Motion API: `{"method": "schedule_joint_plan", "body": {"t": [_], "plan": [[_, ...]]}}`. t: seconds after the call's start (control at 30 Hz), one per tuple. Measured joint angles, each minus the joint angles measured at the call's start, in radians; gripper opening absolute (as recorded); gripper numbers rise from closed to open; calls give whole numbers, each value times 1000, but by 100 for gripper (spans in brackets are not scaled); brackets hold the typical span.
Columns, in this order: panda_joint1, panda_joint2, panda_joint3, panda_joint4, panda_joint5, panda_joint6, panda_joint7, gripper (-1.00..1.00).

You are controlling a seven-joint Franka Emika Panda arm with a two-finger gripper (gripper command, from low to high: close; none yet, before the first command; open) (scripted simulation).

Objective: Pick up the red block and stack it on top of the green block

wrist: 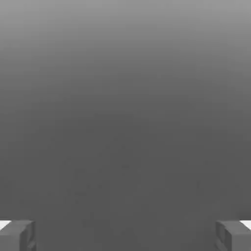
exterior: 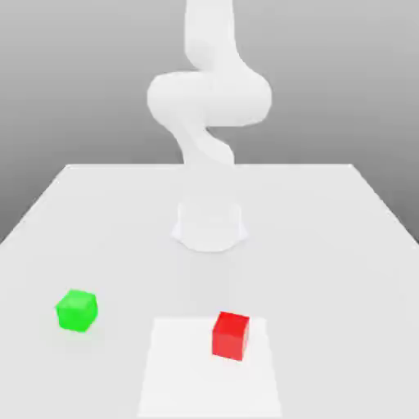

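Approach step, nothing grasped; pincer (wrist: 125,235) fingers wide apart, empty; small smooth red cube (exterior: 231,335) near-right on white counter (exterior: 327,229), well apart from small smooth green cube (exterior: 77,310) at left; next: descend over red cube.

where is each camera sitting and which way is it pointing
Exterior view: off the arm, across the table from the arm's base, looking toward the arm over the green block and the red block; the white arm and its base show.
Hand view: on the hand, facing plain grey; the gripper shows as two fingertips set wide apart, nothing between them.
Shared: no object appears in both views.
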Motion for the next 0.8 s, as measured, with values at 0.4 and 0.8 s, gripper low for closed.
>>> {"method": "schedule_joint_plan", "body": {"t": [0.4,0.8], "plan": [[7,446,58,-291,61,280,177,0],[20,890,56,-433,-74,604,400,0]]}}
